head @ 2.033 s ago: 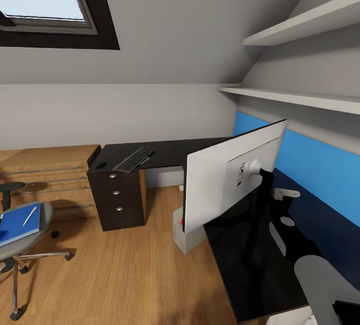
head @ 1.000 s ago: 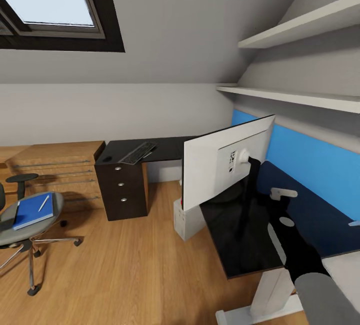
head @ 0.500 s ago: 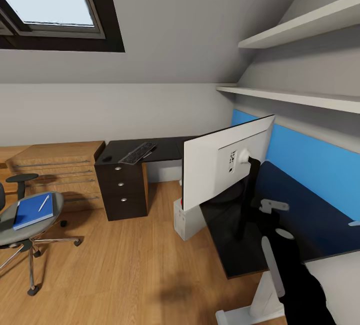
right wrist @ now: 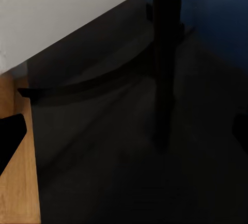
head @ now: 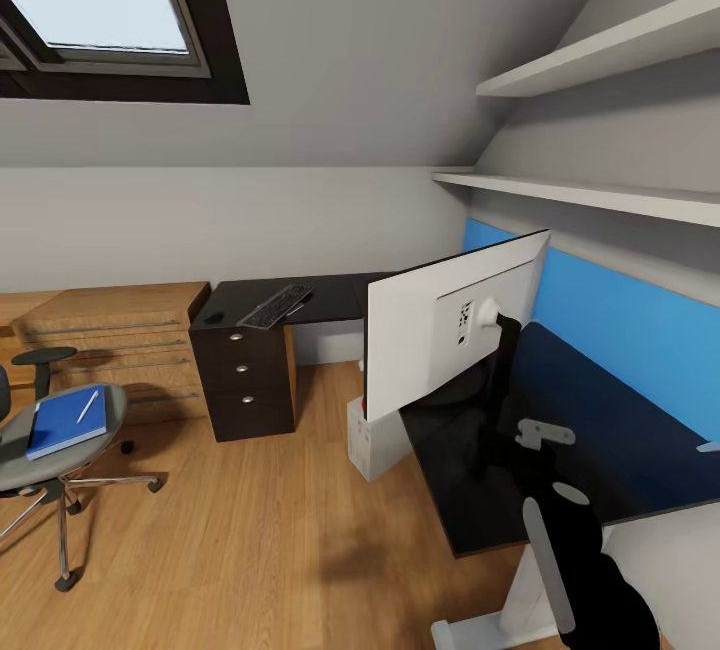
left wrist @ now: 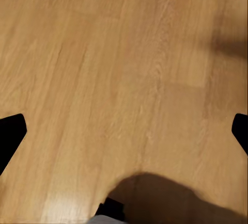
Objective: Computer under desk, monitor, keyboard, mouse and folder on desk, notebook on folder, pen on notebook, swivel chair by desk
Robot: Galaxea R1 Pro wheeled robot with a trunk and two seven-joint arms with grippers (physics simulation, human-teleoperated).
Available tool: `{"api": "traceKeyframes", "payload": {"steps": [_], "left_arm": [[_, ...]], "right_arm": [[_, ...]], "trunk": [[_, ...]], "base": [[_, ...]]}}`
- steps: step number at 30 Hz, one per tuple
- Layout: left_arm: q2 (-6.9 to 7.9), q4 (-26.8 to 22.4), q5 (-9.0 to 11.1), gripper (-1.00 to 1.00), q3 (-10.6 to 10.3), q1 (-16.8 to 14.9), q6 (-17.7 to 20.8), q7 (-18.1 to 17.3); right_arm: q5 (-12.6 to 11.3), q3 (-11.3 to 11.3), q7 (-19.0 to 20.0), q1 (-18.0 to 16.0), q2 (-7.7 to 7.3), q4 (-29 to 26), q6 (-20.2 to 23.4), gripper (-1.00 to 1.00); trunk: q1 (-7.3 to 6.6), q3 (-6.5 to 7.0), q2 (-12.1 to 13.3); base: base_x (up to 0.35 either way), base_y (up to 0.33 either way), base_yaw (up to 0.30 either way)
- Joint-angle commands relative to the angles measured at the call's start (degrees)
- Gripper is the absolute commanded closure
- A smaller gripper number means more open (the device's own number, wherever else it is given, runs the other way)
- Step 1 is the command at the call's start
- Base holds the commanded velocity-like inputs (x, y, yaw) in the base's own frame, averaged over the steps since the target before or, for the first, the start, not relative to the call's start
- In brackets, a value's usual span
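Observation:
The monitor (head: 450,330) stands on the black desk (head: 340,298) with its white back toward me on a thin black stand (right wrist: 166,53). The keyboard (head: 275,306) and the small dark mouse (head: 214,317) lie on the desk's far wing above the drawers. The white computer (head: 372,440) sits on the floor under the desk. At the left, the swivel chair (head: 60,475) carries the blue folder (head: 62,422) with the pen (head: 88,405) on it. The notebook is out of view. My right gripper (right wrist: 124,136) is open over the desk top near the stand. My left gripper (left wrist: 124,131) is open above the floor.
A low light-wood dresser (head: 110,330) stands left of the desk drawers (head: 243,368). Two wall shelves (head: 600,195) run above the desk's right wing, under a sloped ceiling with a skylight (head: 100,0). A white desk leg (head: 540,590) is at my lower right. Wooden floor (head: 280,530) lies between chair and desk.
The camera backed away from the desk between two and one second ago. Since then my right arm has drawn back from the monitor stand toward me; the monitor stays put.

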Motion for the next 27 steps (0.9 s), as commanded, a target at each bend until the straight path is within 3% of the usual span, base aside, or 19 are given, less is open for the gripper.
{"api": "traceKeyframes", "payload": {"steps": [1, 6, 17, 27], "left_arm": [[-0.03, 0.2, 0.4, -1.0, 0.5, 0.0, -0.3, 0.2], [-0.18, 0.9, 0.3, -1.0, 1.0, 0.0, -1.5, 0.1], [-0.3, 2.6, 0.1, -1.0, 0.9, 0.0, -1.6, 0.1], [-0.38, 2.7, 0.1, -1.0, 0.8, 0.0, -1.6, 0.1]], "right_arm": [[-0.5, 0.0, -0.4, 0.0, 0.04, -0.1, 0.2, -1.0], [-0.4, -0.1, -0.3, 0.1, -0.07, -0.2, 0.0, -1.0], [-0.3, -0.1, -0.3, 0.1, -0.09, 0.1, -1.9, -1.0], [0.0, -0.2, -0.2, 0.1, -0.24, 0.2, -2.0, -1.0]], "trunk": [[0.0, -0.05, 0.0], [0.0, -0.05, 0.0], [0.0, -0.05, 0.0], [0.0, -0.05, 0.0]], "base": [[0.0, 0.0, 0.0], [0.085, 0.021, 0.067], [0.075, 0.017, 0.234], [0.006, 0.0, 0.024]]}}
